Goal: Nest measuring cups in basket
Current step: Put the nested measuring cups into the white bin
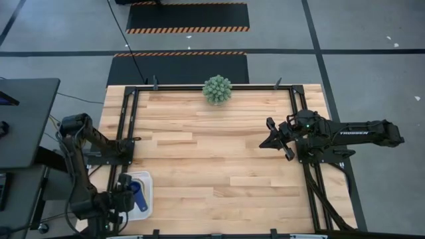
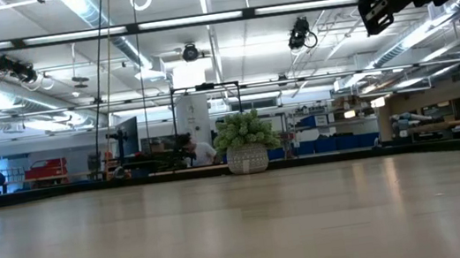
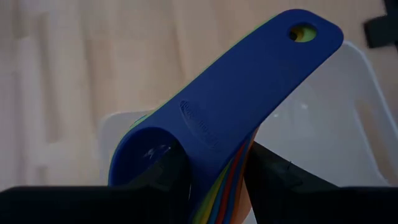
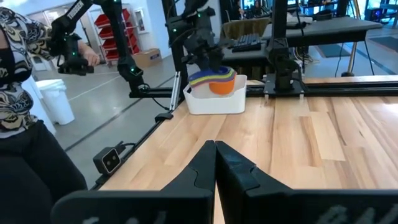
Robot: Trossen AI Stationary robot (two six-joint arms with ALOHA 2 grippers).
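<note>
The measuring cups are nested in one stack with the dark blue cup on top; green, yellow, orange and red edges show beneath it. My left gripper is shut on this stack, above the white basket at the table's near left corner. The right wrist view shows the stack far off, sitting low over the basket; I cannot tell whether it rests on the floor of the basket. My right gripper is shut on nothing and hovers above the table's right half. My left gripper pinches the nested stack between its two fingers, at the side walls of the stacked bowls. The dark blue handle sticks out past the fingers, tilted upward. The stack stays together over the basket.
A spiky green ball-shaped plant stands at the middle of the table's far edge. Black rails run along the left, right and far sides. Bare wood lies between the two arms. A person stands beyond the table's edge.
</note>
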